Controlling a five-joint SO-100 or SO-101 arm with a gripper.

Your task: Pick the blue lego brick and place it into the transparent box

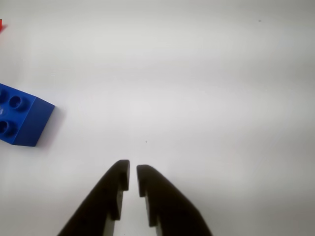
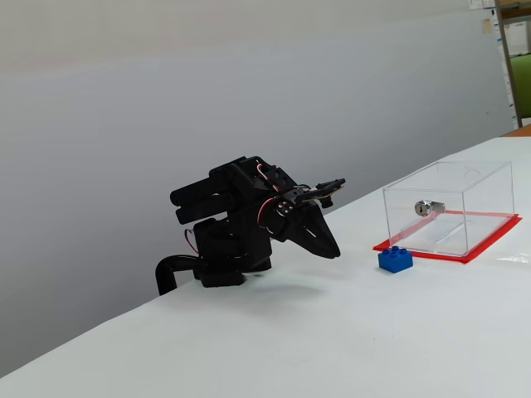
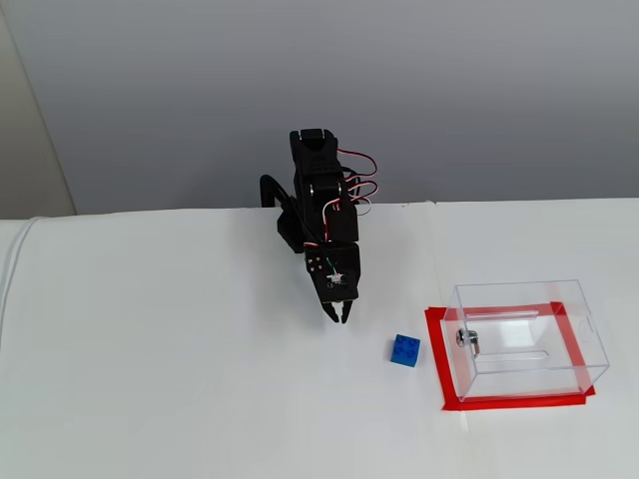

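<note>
The blue lego brick (image 1: 22,118) lies on the white table at the left edge of the wrist view, studs up and partly cut off. In both fixed views the brick (image 2: 395,259) (image 3: 404,349) sits just outside the transparent box (image 2: 489,207) (image 3: 529,371), beside the wall with the silver lock (image 2: 427,207) (image 3: 467,340). The box stands inside a red tape outline and holds nothing. My black gripper (image 1: 133,169) (image 2: 332,253) (image 3: 339,316) points down at the table, shut and empty, a short way from the brick on the side away from the box.
The arm is folded low over its base (image 3: 300,225) at the table's back edge, in front of a grey wall. A sliver of the red tape (image 1: 1,25) shows at the wrist view's top left. Bare white tabletop surrounds the gripper.
</note>
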